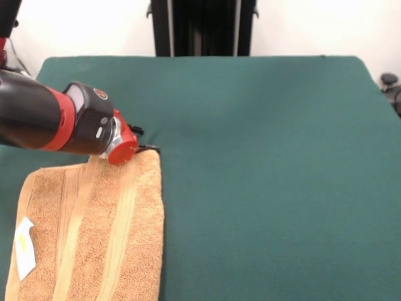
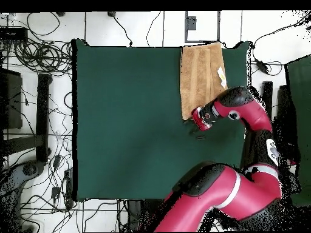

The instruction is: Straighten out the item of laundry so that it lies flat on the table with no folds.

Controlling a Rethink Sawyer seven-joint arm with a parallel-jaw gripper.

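Low over the dark green desk (image 1: 263,157), the red and black arm (image 1: 37,119) reaches in from the left of the front view and brings its tool (image 1: 141,141) down at the far right corner of the tan-orange towel (image 1: 94,232). Only small black tips show past the red collar, one just above the towel's edge and one at its corner; whether they are spread or pressed together cannot be told, nor whether they pinch the cloth or merely touch it. The towel lies at the desk's near left corner in that view, its smooth stripe bands running lengthwise and a small white tag (image 1: 24,248) on its left part. Its lower end is cut off by the picture's bottom edge, and the arm's wrist hides part of its far edge. From overhead, the towel (image 2: 202,76) sits against the desk's (image 2: 127,121) top edge towards the right, with the tool (image 2: 197,124) at its lower edge and the arm (image 2: 243,182) covering the desk's lower right corner.
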